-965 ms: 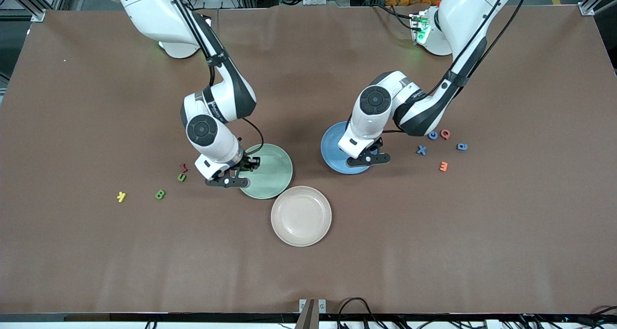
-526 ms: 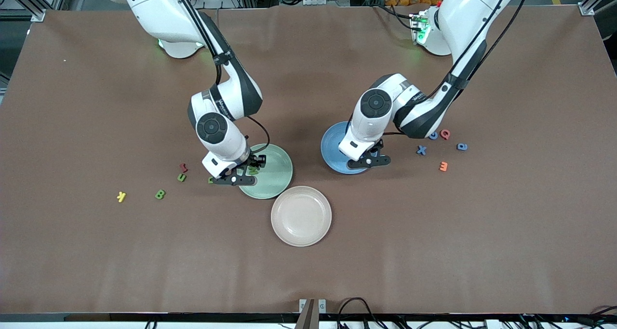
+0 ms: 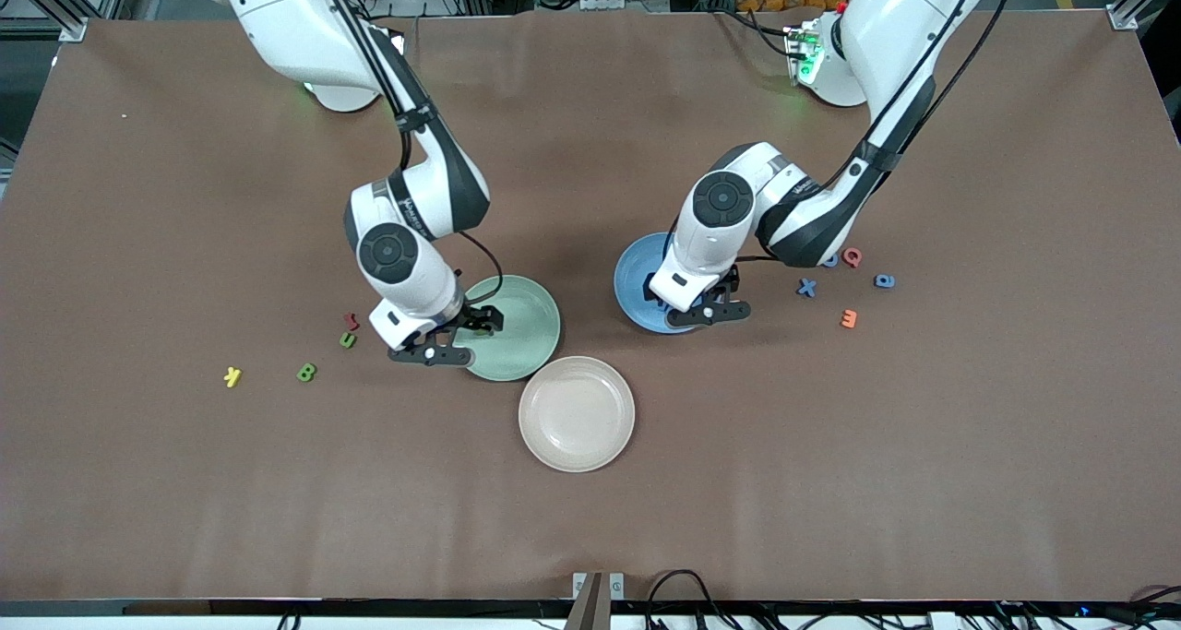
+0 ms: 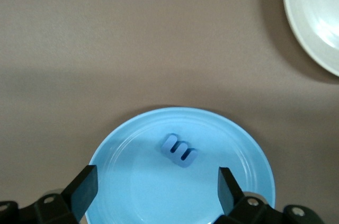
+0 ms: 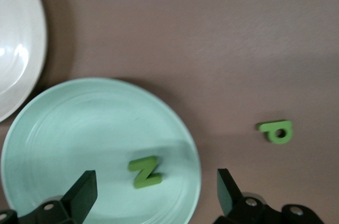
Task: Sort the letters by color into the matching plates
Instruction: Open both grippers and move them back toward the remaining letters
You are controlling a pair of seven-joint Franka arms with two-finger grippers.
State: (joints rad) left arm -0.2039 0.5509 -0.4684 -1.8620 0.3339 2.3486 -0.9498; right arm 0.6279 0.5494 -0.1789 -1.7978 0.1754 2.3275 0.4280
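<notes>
My right gripper (image 3: 449, 337) is open and empty, low over the rim of the pale green plate (image 3: 521, 335). In the right wrist view (image 5: 153, 192) a green N (image 5: 144, 171) lies in that plate (image 5: 79, 128), and a green P (image 5: 276, 131) lies on the table beside it. A green U (image 3: 347, 339) and a green B (image 3: 306, 372) lie toward the right arm's end. My left gripper (image 3: 706, 303) is open and empty over the blue plate (image 3: 637, 284). A blue E (image 4: 179, 150) lies in that plate (image 4: 132, 181). A blue X (image 3: 807, 288) and two more blue letters (image 3: 884, 281) lie toward the left arm's end.
A beige-pink plate (image 3: 577, 413) stands nearer the front camera, between the two plates. A red letter (image 3: 351, 320) and a yellow K (image 3: 232, 376) lie near the green letters. A red Q (image 3: 852, 257) and an orange E (image 3: 849, 318) lie among the blue ones.
My right gripper swung in over the green plate, then back out to its rim. The left gripper has hardly moved.
</notes>
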